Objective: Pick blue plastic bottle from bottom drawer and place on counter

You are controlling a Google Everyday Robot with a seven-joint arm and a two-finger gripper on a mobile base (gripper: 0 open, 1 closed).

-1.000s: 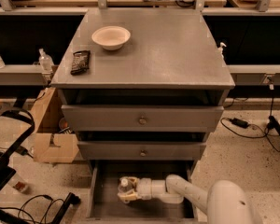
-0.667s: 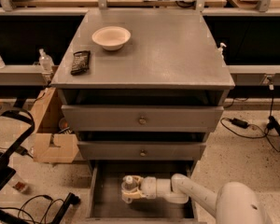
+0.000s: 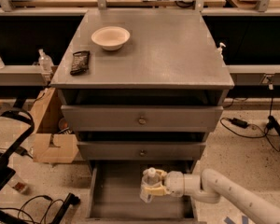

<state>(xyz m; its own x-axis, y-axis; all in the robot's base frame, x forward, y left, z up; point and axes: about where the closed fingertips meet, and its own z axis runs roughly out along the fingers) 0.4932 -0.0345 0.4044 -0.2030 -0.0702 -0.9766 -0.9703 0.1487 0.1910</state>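
Observation:
The bottom drawer [image 3: 113, 197] stands pulled open at the foot of the grey cabinet. My gripper [image 3: 155, 183] reaches into it from the right on a white arm and is shut on the blue plastic bottle [image 3: 149, 185], a slim clear bottle with a white cap. The bottle is upright, held well above the drawer floor at the drawer's right half. The counter [image 3: 163, 50] is the flat grey top of the cabinet, well above the gripper.
A white bowl [image 3: 110, 37] and a dark snack bar [image 3: 79, 62] lie on the counter's left side. Two shut drawers with brass knobs [image 3: 142, 121] sit above the open one. A cardboard box [image 3: 49, 134] and cables lie on the floor at left.
The gripper has moved a little to the right and well up, and the bottle now stands upright in its grasp.

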